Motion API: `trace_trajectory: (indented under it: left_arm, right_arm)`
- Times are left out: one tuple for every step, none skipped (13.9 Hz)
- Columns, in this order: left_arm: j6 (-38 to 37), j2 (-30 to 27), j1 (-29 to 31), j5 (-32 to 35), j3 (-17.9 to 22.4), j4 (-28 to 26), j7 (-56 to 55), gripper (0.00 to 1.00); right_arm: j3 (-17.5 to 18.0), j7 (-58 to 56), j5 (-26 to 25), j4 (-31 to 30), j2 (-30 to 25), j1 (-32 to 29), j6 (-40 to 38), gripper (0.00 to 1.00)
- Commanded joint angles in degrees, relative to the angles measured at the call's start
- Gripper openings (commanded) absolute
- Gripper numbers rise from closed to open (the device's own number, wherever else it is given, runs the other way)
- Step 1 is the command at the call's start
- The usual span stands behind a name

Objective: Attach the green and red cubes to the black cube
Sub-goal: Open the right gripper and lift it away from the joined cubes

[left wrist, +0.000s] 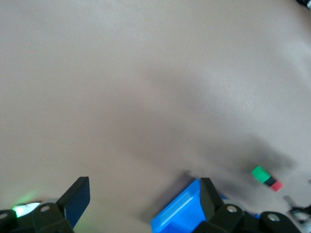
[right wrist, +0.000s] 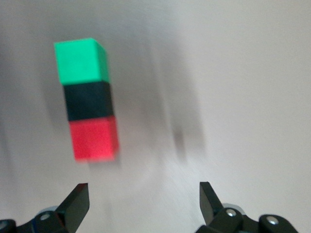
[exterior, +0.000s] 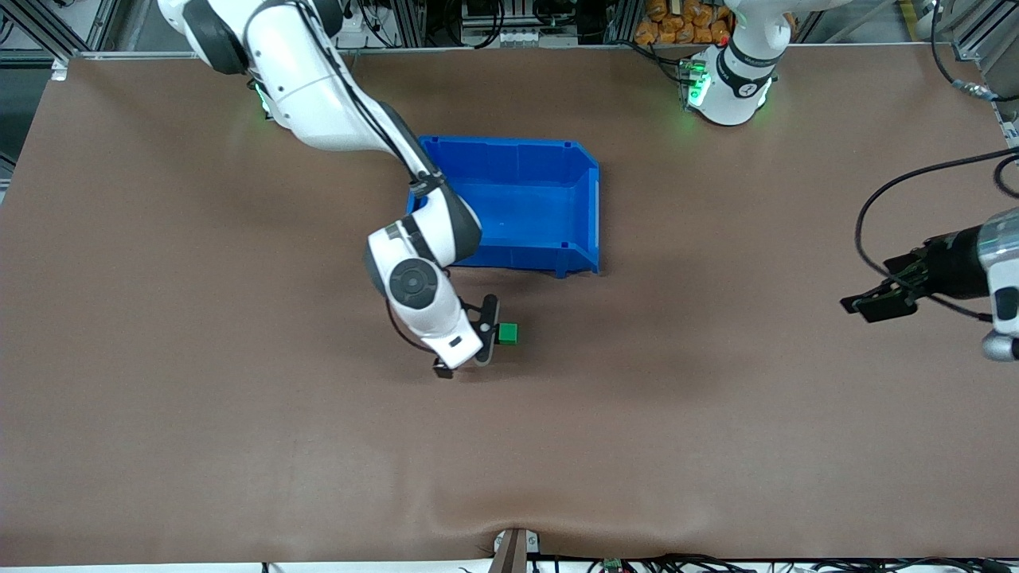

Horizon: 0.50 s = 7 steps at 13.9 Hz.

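Now the green cube (right wrist: 80, 60), black cube (right wrist: 88, 100) and red cube (right wrist: 94, 138) sit joined on the surface (exterior: 239, 438) (near the blue bin (exterior: 517, 203)). Above them, the right end effector (right wrist: 143, 199) is wide open, holding nothing. The left end effector (left wrist: 141, 196) waits open and empty.

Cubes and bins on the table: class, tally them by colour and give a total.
Green plastic cube: 1
Matte black cube: 1
Red plastic cube: 1
Blue plastic bin: 1
Total: 4
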Motion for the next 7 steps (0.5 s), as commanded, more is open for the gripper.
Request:
trace_trajectory:
  left_arm:
    - [-0.1, -4.4, 1.7, 0.9, -0.4, -4.8, 8.8, 1.00]
    - [-0.1, -5.1, 1.7, 1.9, -0.4, -5.4, 10.4, 1.00]
    - [-0.1, -5.9, 1.5, 3.9, -0.8, -6.1, 11.7, 1.00]
    - [0.1, -6.9, 1.2, 5.4, -1.2, -6.7, 12.6, 1.00]
    - [0.1, -7.9, 1.3, 5.5, -2.4, -7.5, 13.3, 1.00]
    - [0.2, -9.1, 1.4, 5.6, -2.8, -9.1, 13.7, 1.00]
    - [0.7, -10.6, 1.3, 5.6, -2.8, -10.9, 14.0, 1.00]
  right_arm:
    - [0.9, 0.3, 0.5, -1.0, -5.4, -5.4, -3.4, 1.00]
    - [0.9, 0.1, 0.5, -1.0, -6.7, -7.7, -5.4, 1.00]
    - [0.9, -0.1, 0.4, -1.0, -8.2, -10.4, -7.7, 1.00]
    - [0.9, -0.4, 0.4, -1.0, -9.5, -13.5, -10.1, 1.00]
    - [1.0, -0.5, 0.5, -1.0, -11.0, -17.0, -12.6, 1.00]
    - [1.0, -0.5, 0.5, -1.0, -12.6, -20.4, -14.5, 1.00]
    - [1.0, -0.4, 0.5, -1.0, -14.1, -23.4, -15.7, 1.00]
